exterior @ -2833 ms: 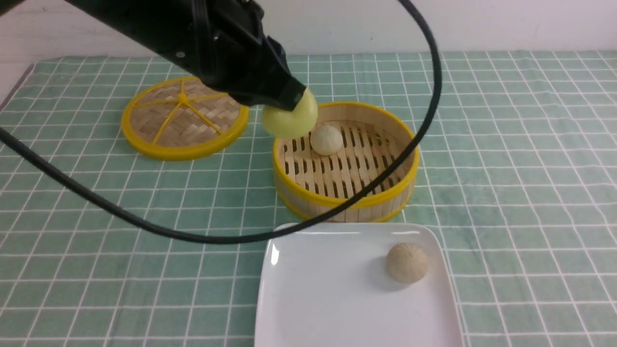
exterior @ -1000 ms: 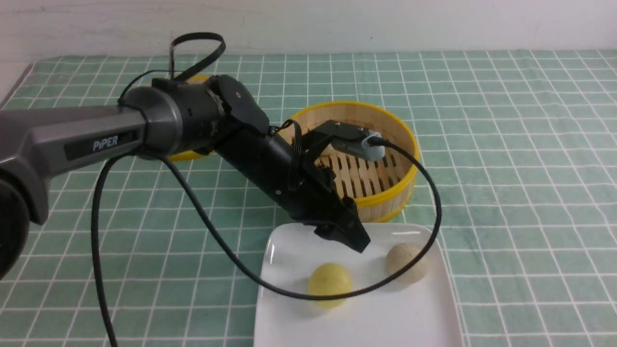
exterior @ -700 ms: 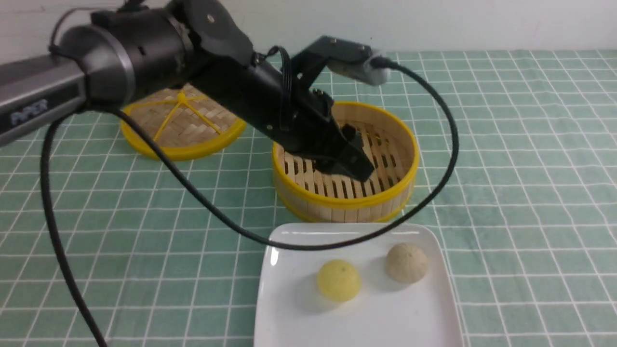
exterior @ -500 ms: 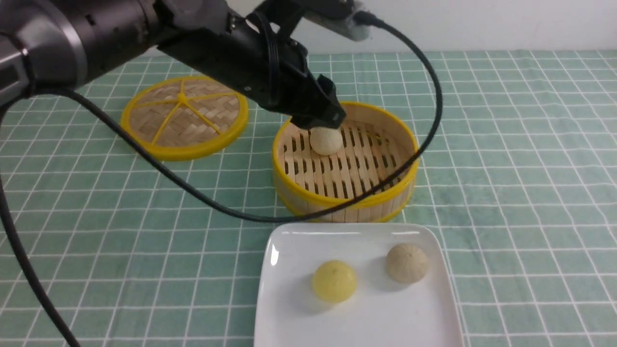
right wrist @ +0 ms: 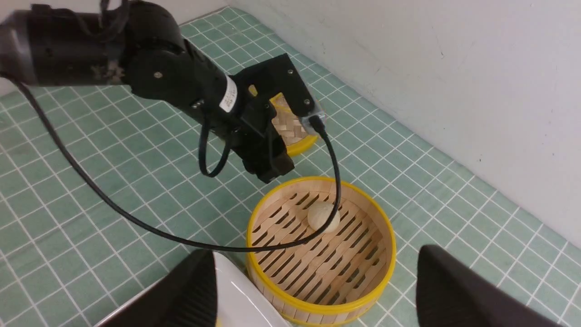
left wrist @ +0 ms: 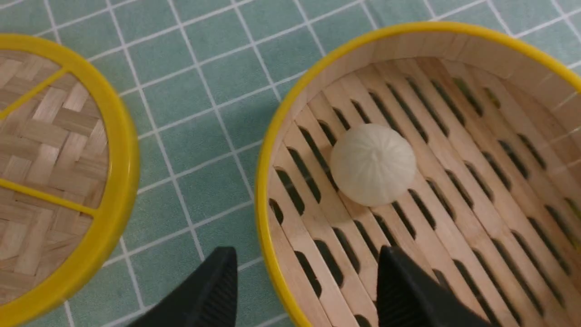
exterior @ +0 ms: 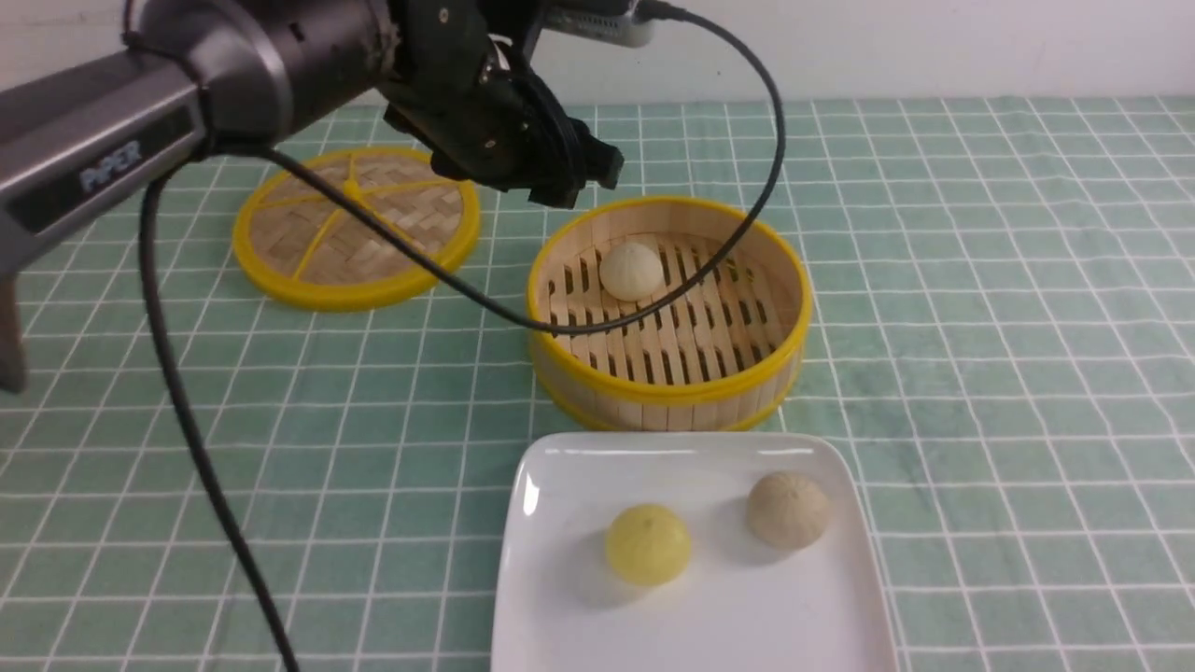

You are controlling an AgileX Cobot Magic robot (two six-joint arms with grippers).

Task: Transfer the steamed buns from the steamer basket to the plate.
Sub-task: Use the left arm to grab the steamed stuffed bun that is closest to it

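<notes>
Now your left gripper [exterior: 583, 182] is empty, jaws apart. In the left wrist view one finger [left wrist: 213, 295] hangs over the green checked cloth [exterior: 980, 327] and the other over the slats, so they straddle the yellow rim of the steamer basket [exterior: 667, 392].

Nearly three seconds back that gripper carried the yellow bun [exterior: 648, 544] above the basket. A second ago the bun was already down on the white plate [exterior: 747, 625], and it lies there now, near the beige bun [exterior: 787, 509] but apart from it. Half a second ago the gripper sat right over the white bun [exterior: 632, 271]. It has since pulled back toward the woven lid [exterior: 355, 229] and hangs above the basket's far left edge.

That white bun is the only one in the basket, resting on the slats near the far wall. The black cable [exterior: 761, 187] loops across the basket in front of it.

Your right gripper [right wrist: 315, 272] hangs high with its jaws wide apart, holding nothing.

You can read "PiPER" [exterior: 110, 154] on the left arm's grey link. The small white label [right wrist: 228, 97] near its wrist is too small to read.
</notes>
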